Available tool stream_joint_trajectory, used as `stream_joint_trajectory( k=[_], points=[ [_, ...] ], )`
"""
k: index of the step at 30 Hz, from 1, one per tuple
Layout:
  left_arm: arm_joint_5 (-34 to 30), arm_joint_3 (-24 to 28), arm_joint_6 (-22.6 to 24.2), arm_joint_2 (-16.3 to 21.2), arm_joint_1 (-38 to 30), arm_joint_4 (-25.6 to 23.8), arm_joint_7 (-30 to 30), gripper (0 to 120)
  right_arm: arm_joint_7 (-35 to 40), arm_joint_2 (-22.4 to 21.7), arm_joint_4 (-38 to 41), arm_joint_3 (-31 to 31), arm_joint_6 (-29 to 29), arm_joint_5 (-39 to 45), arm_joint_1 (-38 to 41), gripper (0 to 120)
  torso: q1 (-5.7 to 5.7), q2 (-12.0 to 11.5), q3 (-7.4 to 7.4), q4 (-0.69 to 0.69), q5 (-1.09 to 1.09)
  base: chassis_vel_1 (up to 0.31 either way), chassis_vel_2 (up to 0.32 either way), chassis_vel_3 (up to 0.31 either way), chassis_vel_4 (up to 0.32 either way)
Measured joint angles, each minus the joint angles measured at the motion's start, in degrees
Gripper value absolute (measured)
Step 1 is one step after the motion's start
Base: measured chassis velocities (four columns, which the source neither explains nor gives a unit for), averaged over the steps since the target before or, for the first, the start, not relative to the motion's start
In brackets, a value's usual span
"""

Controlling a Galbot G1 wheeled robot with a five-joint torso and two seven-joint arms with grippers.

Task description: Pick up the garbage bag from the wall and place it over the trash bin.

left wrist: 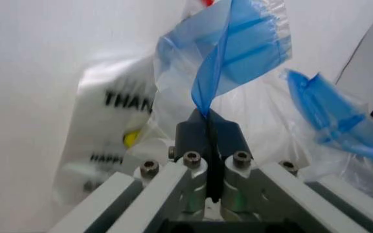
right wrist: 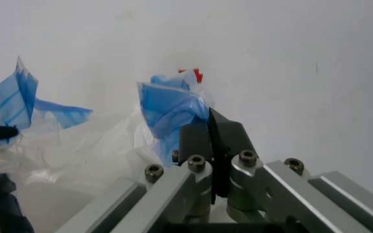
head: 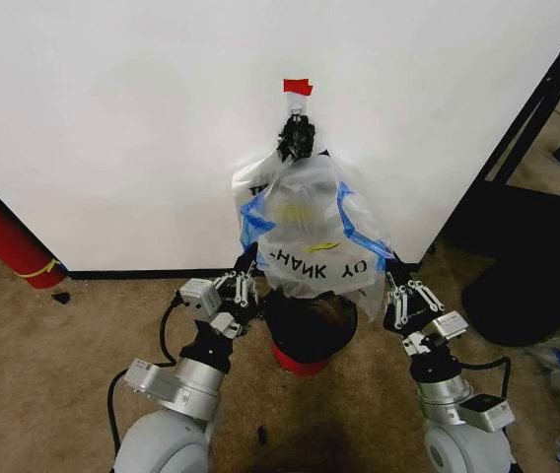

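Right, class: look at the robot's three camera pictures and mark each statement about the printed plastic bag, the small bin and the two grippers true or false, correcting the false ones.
1. The thin see-through plastic garbage bag hangs from a black clip on the plain white wall. True.
2. The left gripper is shut on a blue strip of the bag. True.
3. The right gripper is wide open, away from the bag. False: its fingers are shut, pinching blue plastic.
4. The small round black trash bin stands far left, beside the red cylinder. False: it stands directly below the bag, between both grippers.
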Motion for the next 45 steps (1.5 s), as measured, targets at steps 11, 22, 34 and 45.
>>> stream_joint_trajectory(
  k=[11, 22, 34, 45],
  points=[
    [1.96, 1.44, -0.95, -2.34, -0.08, 7.04, -0.19, 0, -0.01, 1.66, -5.48, -0.86, 1.31, -1.73, 1.27, 0, 0.01, 0.0, 0.01, 0.0, 0.0, 0.0, 0.0, 0.0, 0.0],
    [5.27, 2.2, -3.28, -3.43, -0.81, 13.76, -0.03, 0, -1.57, 3.09, -22.72, -2.61, 5.0, -3.76, 6.6, 0, 0.01, 0.0, 0.01, 0.0, 0.01, 0.0, 0.0, 0.0, 0.0],
    [6.25, 3.45, -3.95, -1.56, -0.66, 15.74, -0.49, 0, -2.96, 2.6, -25.49, -3.43, 5.65, -4.38, 5.43, 0, 0.01, 0.0, 0.01, 0.0, 0.0, 0.0, 0.0, 0.0, 0.0],
    [12.86, 4.15, -2.99, 5.09, 4.92, 15.66, -4.97, 0, -6.74, -7.23, -21.41, -1.07, 5.25, 2.86, -2.22, 0, 0.0, 0.01, 0.0, 0.0, 0.01, 0.0, 0.0, 0.0, 0.0]
  ],
)
